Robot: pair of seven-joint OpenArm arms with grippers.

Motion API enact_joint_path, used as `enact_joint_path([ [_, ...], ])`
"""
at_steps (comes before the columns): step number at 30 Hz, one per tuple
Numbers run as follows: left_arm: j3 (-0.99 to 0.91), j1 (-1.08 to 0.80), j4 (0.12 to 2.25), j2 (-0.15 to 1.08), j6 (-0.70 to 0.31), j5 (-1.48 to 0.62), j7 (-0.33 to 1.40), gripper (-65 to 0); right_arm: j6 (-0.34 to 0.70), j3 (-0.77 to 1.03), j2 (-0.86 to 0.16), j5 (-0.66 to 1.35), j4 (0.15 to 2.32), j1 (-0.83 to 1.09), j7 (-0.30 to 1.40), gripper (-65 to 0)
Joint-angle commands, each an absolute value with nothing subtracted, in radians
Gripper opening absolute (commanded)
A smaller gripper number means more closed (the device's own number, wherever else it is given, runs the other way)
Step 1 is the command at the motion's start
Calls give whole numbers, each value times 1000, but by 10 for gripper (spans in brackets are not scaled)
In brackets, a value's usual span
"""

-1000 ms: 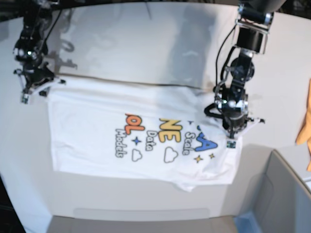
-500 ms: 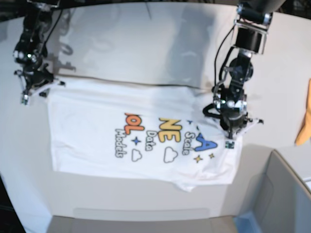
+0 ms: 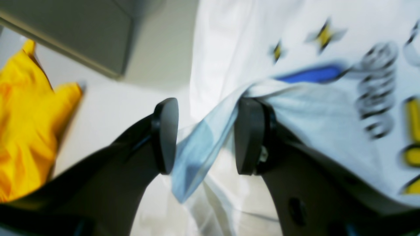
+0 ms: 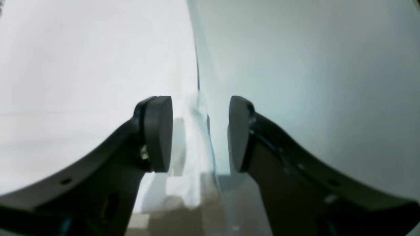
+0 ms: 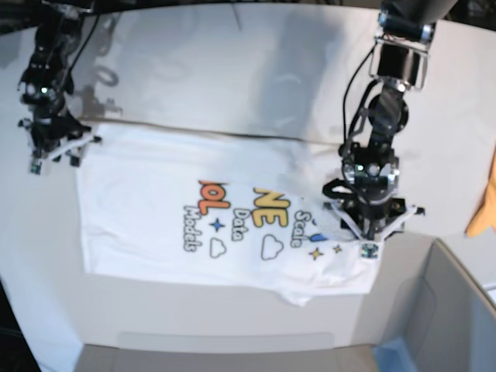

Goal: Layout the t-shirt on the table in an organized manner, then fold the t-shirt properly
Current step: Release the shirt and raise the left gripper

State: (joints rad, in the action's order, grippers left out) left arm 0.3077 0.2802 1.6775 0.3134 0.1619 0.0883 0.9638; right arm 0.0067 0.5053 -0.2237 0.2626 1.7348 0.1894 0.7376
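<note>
Both jaws parted since; t-shirt (image 5: 155, 209) print half hidden by left gripper (image 5: 366, 225)

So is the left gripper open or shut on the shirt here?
Open. The left gripper has its jaws apart, and a fold of the t-shirt hangs loose in the gap, draped over one jaw.

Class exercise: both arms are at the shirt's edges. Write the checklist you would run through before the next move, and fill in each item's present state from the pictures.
1. Left gripper jaws apart: ok, though a fold of the t-shirt lies between the pads.
2. Right gripper jaws apart: ok; a cloth edge runs between them.
3. Cloth free of both grippers: cannot tell; it may touch a pad.
4. T-shirt lying flat on the table: not ok; it is bunched near the left gripper.
5. Orange cloth apart from the shirt: ok.
</note>
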Motion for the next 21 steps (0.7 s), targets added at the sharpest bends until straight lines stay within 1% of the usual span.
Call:
enact_joint_path([
  [1,302,302,1733,318,171,108,943,-363,7,513,-239,262,1755,179,719,-370],
  [3,306,275,1764,318,168,108,964,-363,7,513,-239,262,1755,179,719,-370],
  [5,308,271,1750,318,165,108,995,-362,7,513,-237,262,1753,180,719,-370],
  [9,308,271,1615,318,165,108,1000,-362,7,512,-237,262,1747,186,720,-370],
  [14,308,272,1529,320,165,108,1000,-362,8,512,-240,262,1738,197,720,-370],
  [18,300,272,1555,320,170,108,1006,-363,8,512,-240,262,1739,202,720,-370],
  [21,285,255,1679,332,170,108,1009,-363,8,518,-245,262,1738,213,720,-370],
])
